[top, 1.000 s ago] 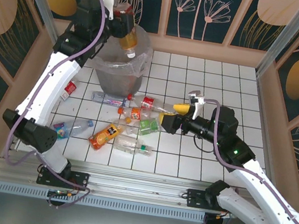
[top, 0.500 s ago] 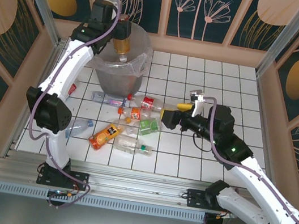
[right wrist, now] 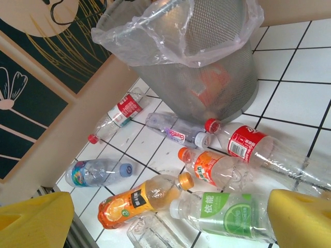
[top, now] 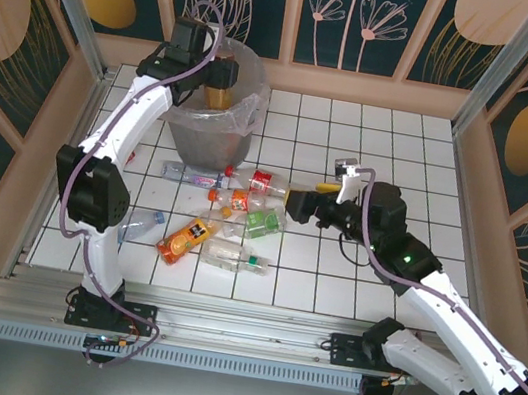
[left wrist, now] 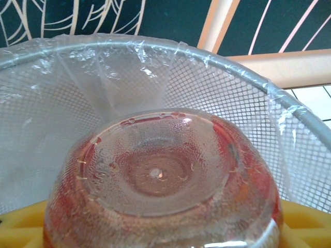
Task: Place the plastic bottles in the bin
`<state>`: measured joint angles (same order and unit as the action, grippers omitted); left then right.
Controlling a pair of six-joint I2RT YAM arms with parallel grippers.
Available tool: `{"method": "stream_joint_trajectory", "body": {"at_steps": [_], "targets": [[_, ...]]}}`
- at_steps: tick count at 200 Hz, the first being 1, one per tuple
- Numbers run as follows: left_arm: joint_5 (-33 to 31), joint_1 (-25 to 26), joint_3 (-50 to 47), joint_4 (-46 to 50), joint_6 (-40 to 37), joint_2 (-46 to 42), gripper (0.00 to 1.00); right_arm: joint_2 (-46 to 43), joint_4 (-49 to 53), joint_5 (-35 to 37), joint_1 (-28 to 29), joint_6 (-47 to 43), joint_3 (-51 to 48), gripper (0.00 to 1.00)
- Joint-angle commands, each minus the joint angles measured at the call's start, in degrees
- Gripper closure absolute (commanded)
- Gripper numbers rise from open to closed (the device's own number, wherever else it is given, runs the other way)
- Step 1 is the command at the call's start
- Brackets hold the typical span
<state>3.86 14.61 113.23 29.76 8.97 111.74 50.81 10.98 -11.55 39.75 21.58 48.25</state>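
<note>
- Near edge of the tiled tabletop [top: 372, 155]: the loose plastic bottles [top: 224, 221] lie crowded left of centre, several touching. Round and light, they may roll if nudged.
- Centre: the right gripper [right wrist: 168, 219] hangs over the green-labelled bottle [right wrist: 227, 217], its jaws spread wide and empty. Coming down here could shove the neighbours aside, because the pile is tight. Its arm stretches low from the near right corner, wrist pointing left.
- Far left corner: the bin [top: 198, 136] stands under the left gripper [top: 219, 77]. An amber bottle [left wrist: 160, 181] sits between the yellow pads [left wrist: 20, 227], inside the rim. Whether it is clamped or loosed I cannot tell. It might snag the liner bag [left wrist: 103, 67]. This arm reaches far along the left edge, wrist bent down.
</note>
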Motion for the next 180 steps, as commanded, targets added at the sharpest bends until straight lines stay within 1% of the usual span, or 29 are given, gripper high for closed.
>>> {"method": "stream_joint_trajectory", "body": {"at_steps": [1,35,51,75,95,126,146,153,165,180], "targets": [[1.36,0.08,-0.29,-1.81,-1.15,0.62,0.31,0.70,0.99,1.22,0.33,0.48,0.80,0.04],[1.84,0.02,-0.29,-1.46,-1.01,0.03,0.24,0.73,1.05,2.19,0.39,0.48,0.62,0.04],[2.04,0.06,-0.18,-1.46,-0.68,-0.81,0.18,0.92,1.24,2.59,0.39,0.18,0.43,0.05],[2.91,0.05,0.39,-1.46,-0.28,-2.41,0.07,1.30,1.69,2.76,0.42,-1.21,0.22,0.05],[3.24,0.02,1.20,-0.71,0.29,-3.78,0.02,1.78,2.35,4.16,0.36,-2.87,0.27,0.05],[3.67,-0.02,0.56,-0.13,1.34,-7.88,0.02,4.26,5.04,7.27,0.33,-5.87,1.55,0.06],[6.34,0.08,-2.08,-0.66,2.59,-12.08,0.01,6.38,6.06,8.21,0.25,-8.52,2.45,0.08],[7.83,0.05,-3.68,-1.19,3.02,-13.17,0.01,7.13,6.36,8.05,0.16,-9.71,2.77,0.09],[11.16,0.06,-6.99,-2.86,3.74,-17.77,0.02,8.70,7.14,7.61,-0.03,-11.92,3.64,0.10],[16.93,0.11,-12.84,-6.04,5.42,-22.37,0.02,10.89,7.80,6.48,-0.78,-13.78,4.91,0.11]]}}
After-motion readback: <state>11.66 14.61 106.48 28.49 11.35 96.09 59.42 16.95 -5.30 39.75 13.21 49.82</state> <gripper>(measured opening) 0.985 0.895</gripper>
